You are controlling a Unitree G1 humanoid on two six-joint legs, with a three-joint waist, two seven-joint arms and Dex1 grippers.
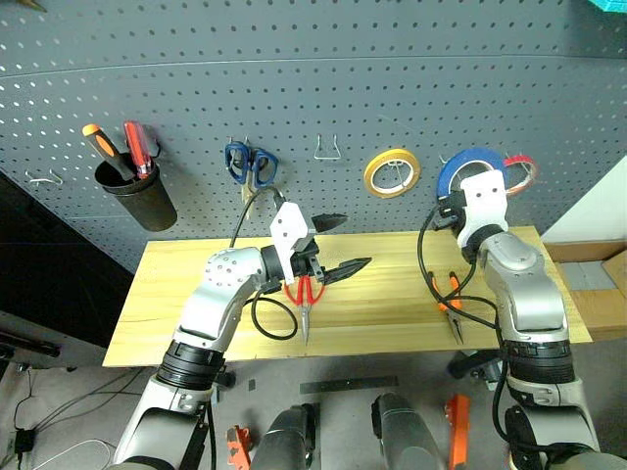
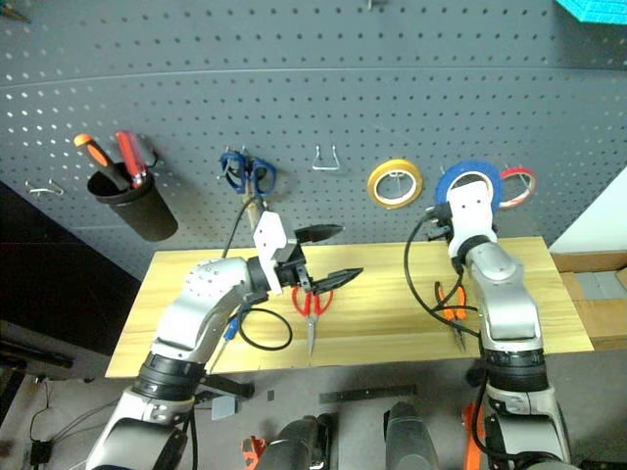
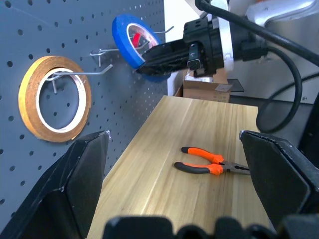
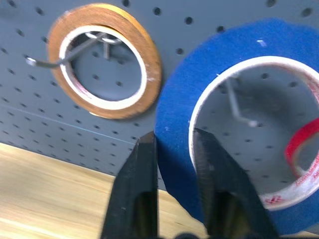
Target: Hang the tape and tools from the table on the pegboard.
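**Blue tape at its hook, right fingers straddling the band**

Right gripper (image 4: 174,164): its two black fingers sit one on each side of the lower band of the blue tape (image 4: 179,124), with a narrow gap between them. Whether the pads press the band or have just let go cannot be told. The roll sits tilted, a little out from the pegboard (image 1: 294,59), and a metal hook (image 4: 237,107) shows inside its open ring. This placement suits a hanging step: the ring must pass over the hook tip before the fingers can part. Judged from these views, the tape is at or on its hook.

At 9 o'clock from the blue roll hangs a yellow tape roll (image 4: 102,59) on its own hook; at 3 o'clock a red-pink roll (image 1: 519,171) peeps from behind.

Left gripper (image 1: 333,245): jaws spread wide and empty, raised above the table (image 1: 176,294), pointing toward the right arm. It hovers above the red-handled scissors (image 1: 304,299), which lie flat on the wood, probably the next pick.

Orange-and-black pliers (image 3: 212,164) lie on the table at 6 o'clock from the blue tape, untouched.

Farther out on the pegboard: blue-handled scissors (image 1: 250,162), an empty hook (image 1: 328,149), and a black cup (image 1: 137,196) holding two screwdrivers.
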